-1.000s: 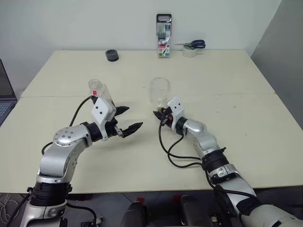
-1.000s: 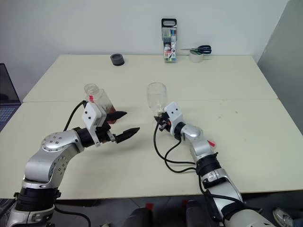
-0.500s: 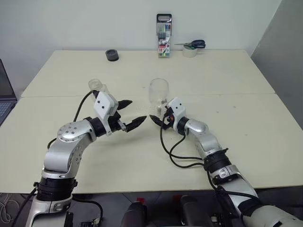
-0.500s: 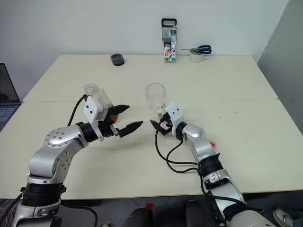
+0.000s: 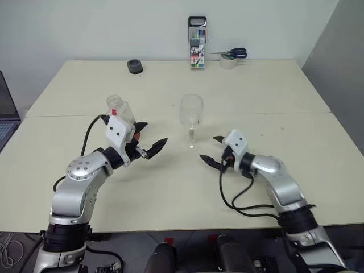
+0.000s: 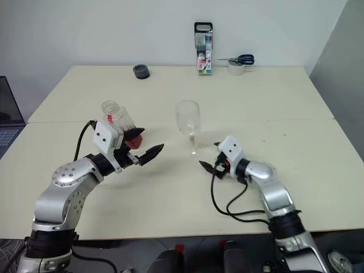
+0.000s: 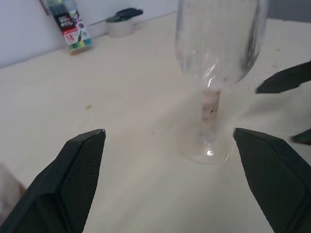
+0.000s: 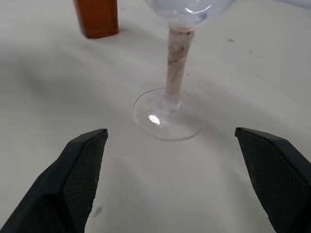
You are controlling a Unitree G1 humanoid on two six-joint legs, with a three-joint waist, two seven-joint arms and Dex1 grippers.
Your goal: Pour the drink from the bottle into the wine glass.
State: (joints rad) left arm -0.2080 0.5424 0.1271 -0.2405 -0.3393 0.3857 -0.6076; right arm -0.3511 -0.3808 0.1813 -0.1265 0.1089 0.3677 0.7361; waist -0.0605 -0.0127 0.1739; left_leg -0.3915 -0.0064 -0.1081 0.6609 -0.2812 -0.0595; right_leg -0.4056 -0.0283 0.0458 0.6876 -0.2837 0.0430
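Near the bottom of the head view, two robot arms reach over the pale cream worktop [image 5: 296, 131]. The right gripper [image 5: 214, 149] sits low and right of the middle, with its black jaws spread wide and holding nothing. The left gripper [image 5: 149, 139] sits left of the middle, its jaws wide and empty too.

Between them, at the middle of the frame, stands the clear stemmed wine glass [image 5: 191, 121]. It is upright and looks empty. Both grippers are near it but apart from it.

Just behind the left gripper, in the left part of the frame, stands the small clear plastic bottle [image 5: 118, 110]. The brown, tea-like drink [image 8: 97, 18] fills its lower part.

I think the next job is to grab the bottle. It should be gripped around its body and kept upright until its mouth is over the glass. Then tip it slowly so nothing spills.

At the top of the frame sit a tall pack of coloured markers [image 5: 197, 42], a roll of tape [image 5: 228, 61] with blue-handled scissors [image 5: 234, 53] on it, and a small dark round thing [image 5: 134, 66].

I count two grippers, one glass, one bottle, one marker pack, one tape roll, one pair of scissors.
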